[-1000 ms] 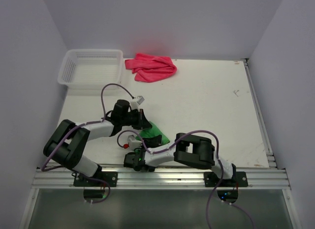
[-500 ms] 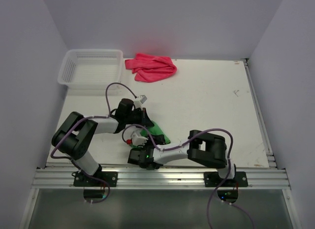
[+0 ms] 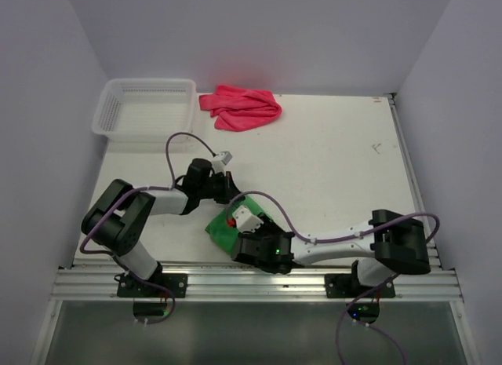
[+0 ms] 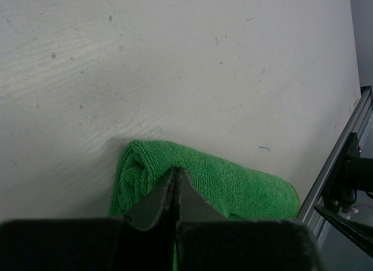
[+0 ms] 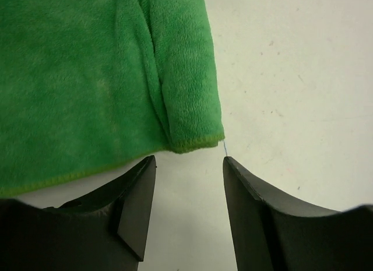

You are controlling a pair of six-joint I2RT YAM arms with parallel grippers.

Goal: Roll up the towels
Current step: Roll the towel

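Note:
The green towel [image 3: 220,228] lies near the table's front edge, partly under both wrists. In the left wrist view it is a roll [image 4: 233,183], and my left gripper [image 4: 176,172] is shut with its tips resting on the roll's top. My left gripper [image 3: 229,195] sits at the towel's far edge. My right gripper [image 5: 188,161] is open; a folded corner of the green towel [image 5: 186,108] lies just beyond its tips, with bare table between the fingers. My right gripper [image 3: 239,228] reaches in from the front. The pink-red towel [image 3: 240,107] lies crumpled at the back.
A white mesh basket [image 3: 145,106] stands at the back left corner. The metal rail [image 3: 314,282] runs along the front edge, close behind the right wrist. White walls close in the table's left, back and right sides.
My right gripper has opened and its arm has swung out to the right, stretching low along the front edge. More of the green towel now shows. The left gripper has stayed shut at the towel.

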